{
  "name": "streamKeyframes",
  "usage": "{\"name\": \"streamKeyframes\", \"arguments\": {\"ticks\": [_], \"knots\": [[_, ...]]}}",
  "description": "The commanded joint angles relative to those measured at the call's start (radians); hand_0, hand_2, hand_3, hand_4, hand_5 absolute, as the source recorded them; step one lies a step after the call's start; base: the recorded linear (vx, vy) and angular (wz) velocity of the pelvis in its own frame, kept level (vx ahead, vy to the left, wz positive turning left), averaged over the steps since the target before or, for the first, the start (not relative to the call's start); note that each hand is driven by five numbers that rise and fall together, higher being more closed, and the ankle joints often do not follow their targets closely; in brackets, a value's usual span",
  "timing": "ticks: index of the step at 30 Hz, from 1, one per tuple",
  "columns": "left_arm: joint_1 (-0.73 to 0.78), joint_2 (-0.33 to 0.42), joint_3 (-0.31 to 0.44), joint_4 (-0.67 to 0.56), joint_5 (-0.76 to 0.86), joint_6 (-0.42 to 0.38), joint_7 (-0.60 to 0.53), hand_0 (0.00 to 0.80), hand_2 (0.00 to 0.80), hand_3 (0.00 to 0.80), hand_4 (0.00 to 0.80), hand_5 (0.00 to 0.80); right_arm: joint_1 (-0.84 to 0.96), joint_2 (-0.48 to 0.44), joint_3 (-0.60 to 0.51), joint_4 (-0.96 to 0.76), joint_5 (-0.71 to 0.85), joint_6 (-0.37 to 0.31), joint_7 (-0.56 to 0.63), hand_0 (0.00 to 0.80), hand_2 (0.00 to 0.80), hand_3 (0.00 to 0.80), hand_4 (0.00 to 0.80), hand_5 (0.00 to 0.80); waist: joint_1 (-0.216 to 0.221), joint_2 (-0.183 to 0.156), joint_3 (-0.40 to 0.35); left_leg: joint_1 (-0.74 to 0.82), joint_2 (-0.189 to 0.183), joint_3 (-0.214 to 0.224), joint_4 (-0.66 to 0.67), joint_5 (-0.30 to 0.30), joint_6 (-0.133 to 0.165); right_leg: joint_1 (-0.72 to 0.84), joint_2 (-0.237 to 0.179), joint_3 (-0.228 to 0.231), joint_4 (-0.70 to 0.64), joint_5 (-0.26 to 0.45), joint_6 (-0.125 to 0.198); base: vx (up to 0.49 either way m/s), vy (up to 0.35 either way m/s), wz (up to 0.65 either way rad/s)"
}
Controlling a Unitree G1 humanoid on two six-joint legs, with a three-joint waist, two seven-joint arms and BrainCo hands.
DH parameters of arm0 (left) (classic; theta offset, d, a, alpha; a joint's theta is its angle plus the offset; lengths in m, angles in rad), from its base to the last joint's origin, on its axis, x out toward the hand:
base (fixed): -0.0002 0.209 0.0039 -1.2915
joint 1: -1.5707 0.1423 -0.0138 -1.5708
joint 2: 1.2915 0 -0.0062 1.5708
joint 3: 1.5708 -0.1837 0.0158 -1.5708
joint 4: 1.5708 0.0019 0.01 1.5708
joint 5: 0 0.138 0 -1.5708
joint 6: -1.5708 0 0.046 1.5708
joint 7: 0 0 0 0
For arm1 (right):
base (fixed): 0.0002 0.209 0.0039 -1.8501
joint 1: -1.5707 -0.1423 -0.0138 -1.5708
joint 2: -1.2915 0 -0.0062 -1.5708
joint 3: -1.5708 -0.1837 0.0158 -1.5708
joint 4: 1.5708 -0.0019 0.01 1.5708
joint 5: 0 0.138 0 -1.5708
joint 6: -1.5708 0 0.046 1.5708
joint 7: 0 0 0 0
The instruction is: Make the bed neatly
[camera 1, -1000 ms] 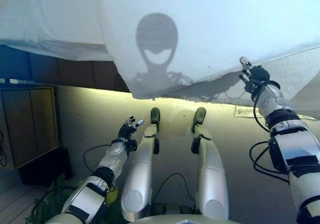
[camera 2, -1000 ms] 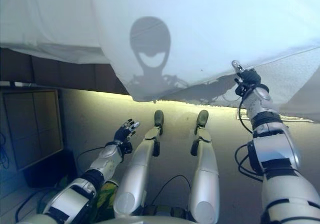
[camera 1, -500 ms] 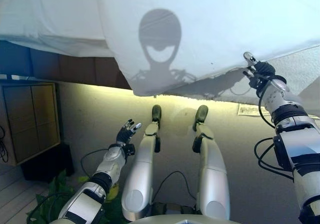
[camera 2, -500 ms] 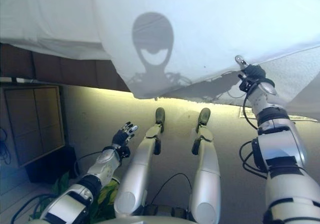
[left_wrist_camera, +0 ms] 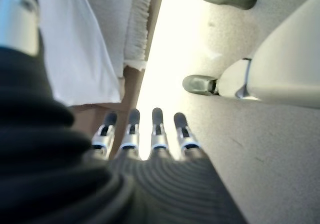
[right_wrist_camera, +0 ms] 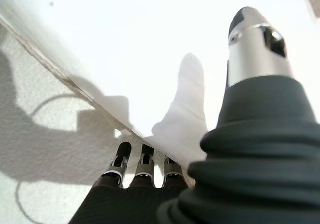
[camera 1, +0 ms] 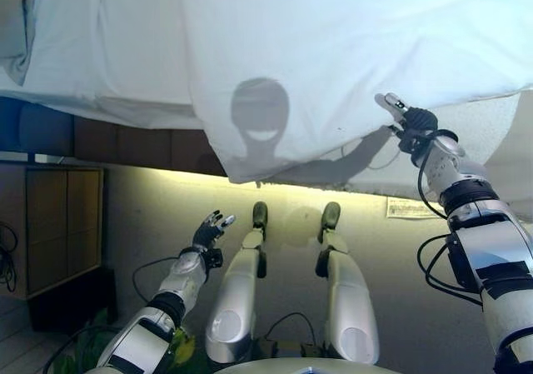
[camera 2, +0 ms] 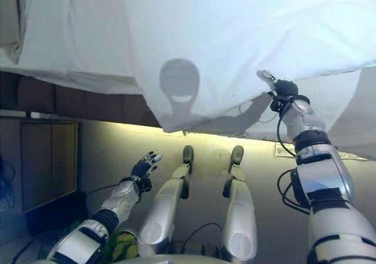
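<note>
Seen from the head camera, a white duvet (camera 1: pixel 333 49) lies over the bed and spills off its near edge, with one corner hanging down past the mattress side toward the floor (camera 1: pixel 150 216). To the right of that hanging flap, the textured white mattress (camera 1: pixel 491 120) is left uncovered below the duvet's slanting hem. The right hand (camera 1: pixel 406 121) meets the duvet at this hem: in the right wrist view a fold of the white fabric passes between the thumb (right_wrist_camera: pixel 257 44) and the fingers (right_wrist_camera: pixel 144 165), which are spread and not yet pinching the edge, though the fingertips' contact is partly hidden by the cloth. The left hand (camera 1: pixel 210 227) hangs low over the floor, well apart from the bedding, its fingers straight and slightly spread and holding nothing; the left wrist view confirms the straight fingers and shows the draped cloth and the dark bed frame (camera 1: pixel 125 145) beyond them. A wooden cabinet (camera 1: pixel 58 224) stands at the left against the bed. As a judgement, the duvet is soft, light and limp: it will fold and slide rather than hold shape, and a pull at one point will skew it. It is best taken along the hem or at a corner, ideally with both hands spread apart, so the edge can be drawn evenly over the exposed mattress.
</note>
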Motion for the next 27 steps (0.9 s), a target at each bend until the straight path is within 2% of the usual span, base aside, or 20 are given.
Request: {"name": "streamKeyframes", "arguments": {"ticks": [1,4,5,6,11,18,20,23,27], "knots": [[0.024,0.01,0.038,0.031,0.028,0.003,-0.004,0.0,0.0,0.0,0.0,0.0,-0.111,-0.056,0.01,-0.029,-0.012,-0.035,0.01,0.0,0.0,0.0,0.0,0.0,-0.003,-0.007,-0.012,0.002,0.003,0.019,0.004,0.004,-0.01,0.003,-0.032,-0.04,0.07,-0.041,0.059,0.0,0.0,0.0],[0.025,0.01,0.043,0.051,0.028,0.002,-0.005,0.0,0.0,0.0,0.0,0.0,-0.128,-0.067,0.014,-0.018,-0.008,-0.054,0.013,0.0,0.0,0.0,0.0,0.0,0.002,-0.009,-0.017,0.01,0.003,0.02,-0.002,0.004,-0.009,0.012,-0.035,-0.045,0.063,-0.039,0.06,0.0,0.0,0.0],[0.023,0.01,0.046,0.056,0.029,0.004,-0.002,0.0,0.0,0.0,0.0,0.0,-0.136,-0.07,0.013,-0.017,-0.006,-0.073,0.023,0.417,0.417,0.417,0.417,0.417,0.003,-0.01,-0.017,0.007,0.003,0.02,0.002,0.003,-0.009,0.011,-0.037,-0.047,0.065,-0.04,0.06,0.0,0.0,0.0],[0.02,0.012,0.046,0.059,0.028,0.009,0.0,0.0,0.0,0.0,0.0,0.0,-0.141,-0.074,0.012,-0.019,0.0,-0.08,0.028,0.8,0.8,0.8,0.8,0.8,0.003,-0.01,-0.017,0.004,0.003,0.02,0.007,0.002,-0.008,0.01,-0.038,-0.047,0.069,-0.041,0.06,0.0,0.0,0.0],[0.018,0.016,0.053,0.072,0.032,0.015,0.009,0.0,0.0,0.0,0.0,0.0,-0.155,-0.089,0.007,-0.023,0.031,-0.082,0.014,0.8,0.8,0.8,0.8,0.8,0.006,-0.007,-0.012,-0.01,-0.001,0.013,0.017,0.002,-0.004,-0.001,-0.039,-0.048,0.083,-0.048,0.059,0.0,0.0,0.0],[0.03,0.014,0.052,0.081,0.037,-0.001,0.006,0.0,0.0,0.0,0.0,0.0,-0.132,-0.077,0.004,-0.019,0.05,-0.084,0.059,0.8,0.8,0.8,0.8,0.8,0.009,-0.003,-0.01,0.002,-0.004,0.009,-0.001,0.003,-0.003,0.009,-0.037,-0.05,0.072,-0.049,0.058,-0.005,0.002,0.0],[0.031,0.014,0.055,0.085,0.039,-0.004,0.005,0.0,0.0,0.0,0.0,0.0,-0.117,-0.065,0.003,-0.023,0.075,-0.073,0.099,0.8,0.8,0.8,0.8,0.8,0.008,-0.004,-0.013,0.01,-0.003,0.012,-0.007,0.004,-0.004,0.017,-0.038,-0.051,0.065,-0.048,0.057,0.0,0.0,0.0],[0.024,0.016,0.059,0.088,0.039,-0.002,0.004,0.0,0.0,0.0,0.0,0.0,-0.085,-0.04,-0.001,-0.031,0.089,-0.019,0.156,0.8,0.8,0.8,0.8,0.8,0.006,-0.009,-0.024,0.029,-0.003,0.012,-0.014,0.002,-0.005,0.036,-0.038,-0.052,0.055,-0.051,0.057,0.0,0.0,0.0],[0.029,0.016,0.07,0.092,0.011,0.011,-0.015,0.0,0.0,0.0,0.0,0.0,-0.013,0.01,0.003,-0.065,0.104,0.008,0.204,0.8,0.8,0.8,0.8,0.8,0.005,-0.02,-0.052,0.071,0.001,0.019,-0.033,-0.002,-0.01,0.083,-0.039,-0.057,0.029,-0.053,0.057,0.0,0.0,0.0]]}}
